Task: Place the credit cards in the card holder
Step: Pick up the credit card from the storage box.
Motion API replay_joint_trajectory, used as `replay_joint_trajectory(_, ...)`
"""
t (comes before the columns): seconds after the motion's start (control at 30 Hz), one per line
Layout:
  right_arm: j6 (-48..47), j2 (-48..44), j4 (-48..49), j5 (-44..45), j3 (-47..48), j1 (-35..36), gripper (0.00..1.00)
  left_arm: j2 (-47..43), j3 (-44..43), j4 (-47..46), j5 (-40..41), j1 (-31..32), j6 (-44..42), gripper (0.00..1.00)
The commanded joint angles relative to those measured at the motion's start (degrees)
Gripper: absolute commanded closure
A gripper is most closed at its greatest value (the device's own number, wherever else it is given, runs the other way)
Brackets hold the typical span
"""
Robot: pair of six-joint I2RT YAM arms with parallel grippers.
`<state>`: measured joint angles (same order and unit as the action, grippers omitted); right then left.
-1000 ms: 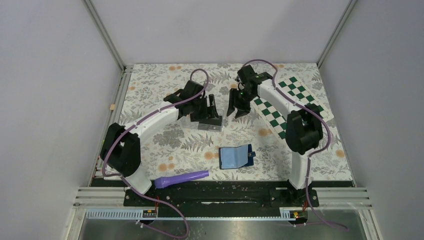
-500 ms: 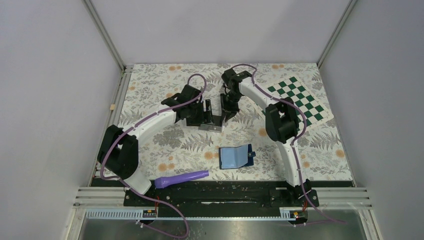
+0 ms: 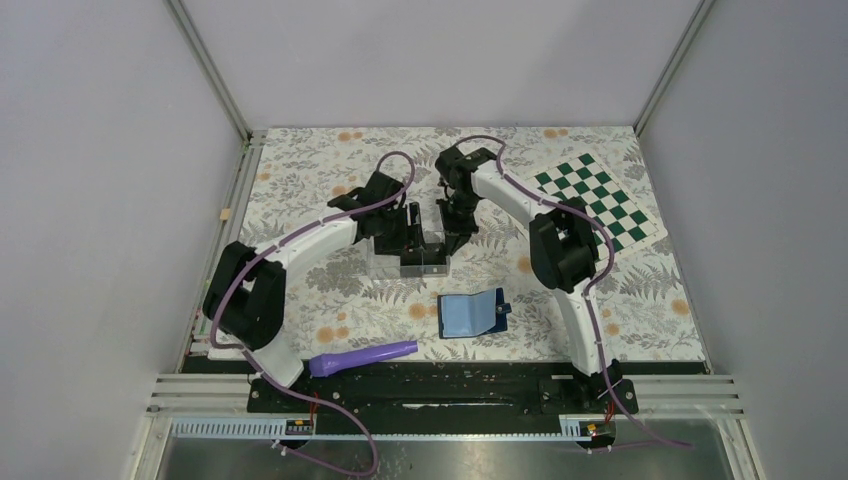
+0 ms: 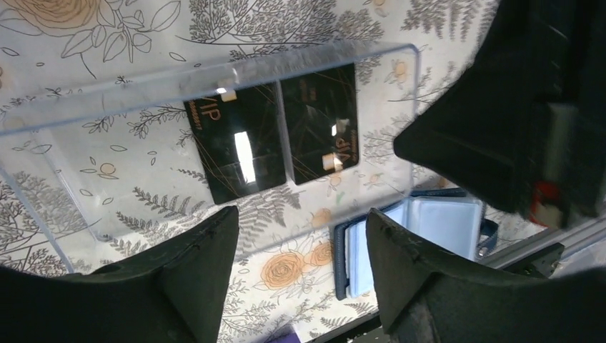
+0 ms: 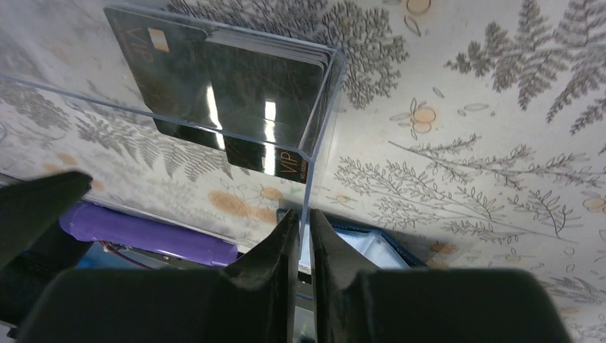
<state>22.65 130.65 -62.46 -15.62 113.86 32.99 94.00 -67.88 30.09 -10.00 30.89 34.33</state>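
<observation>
The credit cards point(image 4: 239, 146) are dark and lie flat inside a clear plastic box point(image 4: 107, 186) in the middle of the table. The right wrist view shows the same cards point(image 5: 236, 93) through the box's wall point(image 5: 86, 114). My right gripper point(image 5: 304, 214) is shut on the box's thin right-hand wall; from above it point(image 3: 450, 225) sits at the box's point(image 3: 430, 265) right side. My left gripper point(image 4: 300, 214) stands open at the box's near edge, on the box's left from above point(image 3: 408, 240). The card holder point(image 3: 470, 313) lies open, light blue inside, nearer the arm bases.
A purple tube-like object point(image 3: 362, 357) lies by the near edge, left of the card holder. A green-and-white chequered mat point(image 3: 600, 200) covers the back right of the floral table. Grey walls close off three sides.
My right arm came down a little at the box and its jaws closed on the box's wall. The left gripper and box shifted slightly nearer.
</observation>
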Motion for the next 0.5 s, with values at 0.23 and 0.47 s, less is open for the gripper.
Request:
replay_joint_trajectory(0.23, 1.0, -8.0, 4.3, -1.7, -11.3, 0.9, 0.76, 8.5, -0.9, -9.3, -6.4, -0.7, 3.0, 0.51)
replay_joint_trajectory(0.47, 1.2, -8.1, 4.6, -2.4, -11.6, 0.9, 0.83, 13.9, -2.4, -12.1, -8.7, -0.8, 4.3, 0.67)
